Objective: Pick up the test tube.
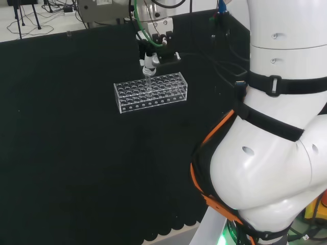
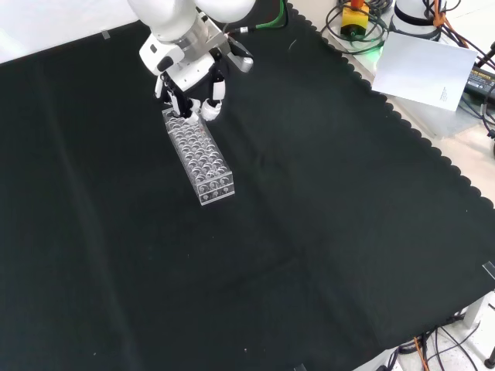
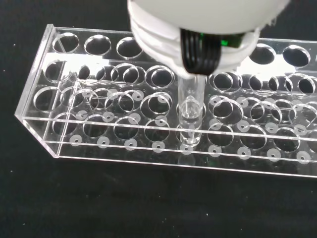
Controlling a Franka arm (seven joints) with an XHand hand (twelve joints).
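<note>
One tube [image 3: 190,106] stands upright in the clear rack [image 3: 59,144], about mid-length, lower end seated in a hole. Hand [image 1: 148,62] sits directly above it, fingers [image 3: 198,37] curled round the tube's top, so it looks gripped. Tube axis is vertical, so my read is the lift must go straight up to clear the rack

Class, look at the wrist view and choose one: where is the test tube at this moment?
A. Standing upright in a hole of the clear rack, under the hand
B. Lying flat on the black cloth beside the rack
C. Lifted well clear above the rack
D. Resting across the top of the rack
A: the test tube stands upright in the clear rack, its top meeting the hand directly above.
</note>
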